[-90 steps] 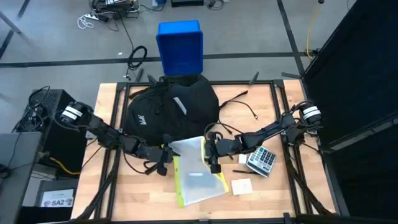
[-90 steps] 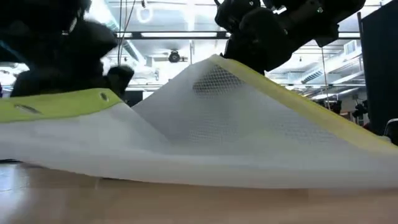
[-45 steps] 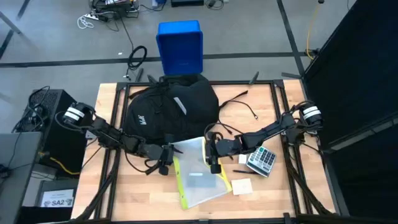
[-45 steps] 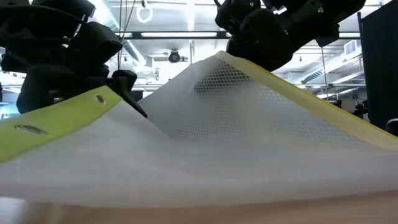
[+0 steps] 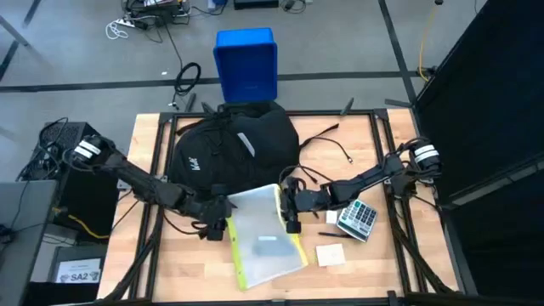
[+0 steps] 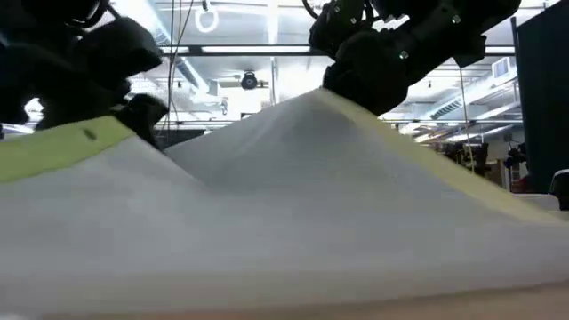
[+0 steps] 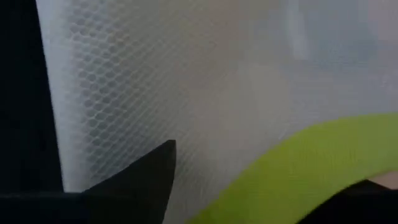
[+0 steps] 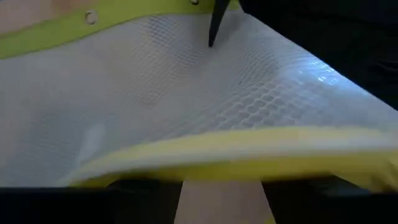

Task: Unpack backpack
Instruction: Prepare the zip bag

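Note:
The black backpack point(image 5: 229, 149) lies at the far middle of the table. In front of it lies a translucent mesh pouch point(image 5: 263, 242) with yellow-green edges, its right side raised. My right gripper point(image 5: 289, 217) is shut on that raised right edge. My left gripper point(image 5: 221, 214) is shut on the pouch's left edge. In the left wrist view the yellow-green edge point(image 7: 298, 162) runs between its two dark fingers point(image 7: 140, 180). My right gripper pinches the pouch's yellow-green right edge point(image 8: 217, 158) between its two fingers, coming from above and lying across the edge. That edge is held up as a peak point(image 6: 324, 93), and the mesh slopes down from it to the table. My left gripper: its closed fingers hold the pouch.
A calculator point(image 5: 358, 219) and a white card point(image 5: 331, 254) lie on the table to the right of the pouch. A black cable point(image 5: 336, 144) trails from the backpack toward the far right. A blue plastic box point(image 5: 246, 64) stands on the floor beyond the far edge.
My left gripper has taken hold of the pouch's left edge, then drawn back a little toward the table's left. The pouch's left side is held up and pulled left, while the right edge stays raised in my right gripper.

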`<action>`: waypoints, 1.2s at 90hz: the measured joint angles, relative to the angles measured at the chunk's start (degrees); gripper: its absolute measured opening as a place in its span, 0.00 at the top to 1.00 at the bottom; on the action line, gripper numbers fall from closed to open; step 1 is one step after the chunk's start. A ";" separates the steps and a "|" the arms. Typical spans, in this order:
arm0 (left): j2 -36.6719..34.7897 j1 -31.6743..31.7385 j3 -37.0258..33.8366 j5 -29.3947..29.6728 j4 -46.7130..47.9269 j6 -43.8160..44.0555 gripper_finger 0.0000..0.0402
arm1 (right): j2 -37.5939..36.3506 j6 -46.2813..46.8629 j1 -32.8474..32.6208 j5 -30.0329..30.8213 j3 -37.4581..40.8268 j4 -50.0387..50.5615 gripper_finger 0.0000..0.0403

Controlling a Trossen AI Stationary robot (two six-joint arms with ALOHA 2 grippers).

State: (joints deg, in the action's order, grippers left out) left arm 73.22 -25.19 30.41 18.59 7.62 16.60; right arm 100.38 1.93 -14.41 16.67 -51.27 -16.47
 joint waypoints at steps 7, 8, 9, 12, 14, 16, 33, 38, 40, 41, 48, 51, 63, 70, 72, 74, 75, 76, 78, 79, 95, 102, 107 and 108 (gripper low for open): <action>-0.65 -0.37 0.00 -0.18 4.44 4.27 0.42 | 0.00 0.02 0.00 0.00 0.00 -0.06 0.55; -0.73 -0.39 0.00 -0.23 4.94 4.81 0.42 | 0.00 0.02 0.00 0.00 0.00 -0.07 0.55; -0.85 -0.39 0.00 -0.26 5.44 5.31 0.42 | 0.00 0.02 0.00 0.00 0.00 -0.07 0.55; -1.21 -0.43 0.00 -0.35 6.63 6.52 0.42 | 0.00 0.02 0.00 0.07 0.00 -0.06 0.54; -1.50 -0.43 0.00 -0.45 7.32 7.27 0.42 | 0.00 0.02 0.00 0.12 0.00 -0.05 0.54; -1.79 -0.43 0.00 -0.64 7.79 8.03 0.42 | 0.00 0.02 0.00 0.15 0.00 -0.07 0.54; -3.27 -0.43 1.49 -1.31 5.41 7.78 0.42 | 0.00 0.02 0.00 0.22 0.00 -0.37 0.52; -3.21 -0.43 1.68 -1.31 1.99 5.25 0.42 | 0.00 0.02 0.00 0.22 0.00 -0.72 0.52; -3.07 -0.43 1.68 -1.33 0.70 4.33 0.42 | 0.00 0.02 0.00 0.22 0.00 -0.95 0.52; -2.98 -0.43 1.68 -1.33 0.09 3.82 0.42 | 0.00 0.02 0.00 0.22 0.00 -1.09 0.52; -2.39 -0.43 1.68 -1.36 -3.01 1.14 0.42 | 0.00 0.01 0.00 0.22 0.00 -2.20 0.52; -2.18 -0.43 1.68 -1.32 -3.37 0.37 0.42 | 0.00 -0.15 0.00 0.22 0.00 -2.77 0.53; -1.53 -0.43 1.65 -1.33 -2.43 0.31 0.42 | 0.00 -3.19 -0.24 0.28 0.00 -4.52 0.54; -1.52 -0.43 1.62 -1.31 -2.13 0.32 0.42 | 0.00 -5.01 -0.72 0.55 0.00 -5.87 0.55; -1.52 -0.43 1.62 -1.31 -2.17 0.32 0.42 | 0.00 -5.39 -0.87 0.55 0.00 -6.29 0.55; -1.52 -0.43 1.62 -1.31 -2.17 0.32 0.42 | 0.00 -5.55 -0.98 0.52 0.00 -6.67 0.55; -1.52 -0.43 1.62 -1.31 -2.17 0.32 0.42 | 0.00 -5.70 -1.06 0.51 0.00 -6.90 0.55; -1.52 -0.43 1.62 -1.31 -2.17 0.32 0.42 | 0.00 -5.86 -1.15 0.50 0.00 -7.17 0.55; -1.52 -0.43 1.62 -1.31 -2.17 0.32 0.42 | 0.00 -6.27 -1.32 0.50 0.00 -7.78 0.55; -1.52 -0.43 1.62 -1.31 -2.17 0.32 0.42 | 0.00 -6.49 -1.39 0.50 0.00 -8.06 0.55; -1.52 -0.43 1.62 0.06 -2.21 0.32 0.42 | 0.00 -11.90 -3.69 0.50 0.00 -14.57 0.56; -1.52 -0.42 1.62 0.43 -2.26 0.32 0.42 | 0.00 -14.03 -4.99 0.65 0.00 -18.15 0.56; -1.52 -0.41 1.62 0.67 -2.26 0.32 0.42 | 0.00 -15.61 -6.00 1.29 0.00 -21.01 0.55; -1.52 -0.42 1.62 0.78 -2.26 0.32 0.42 | 0.00 -15.93 -6.19 1.39 0.00 -21.54 0.55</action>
State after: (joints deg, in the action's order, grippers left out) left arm 71.70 -25.61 32.03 19.37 5.36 16.93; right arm 100.38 -14.00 -20.61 18.06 -51.27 -38.01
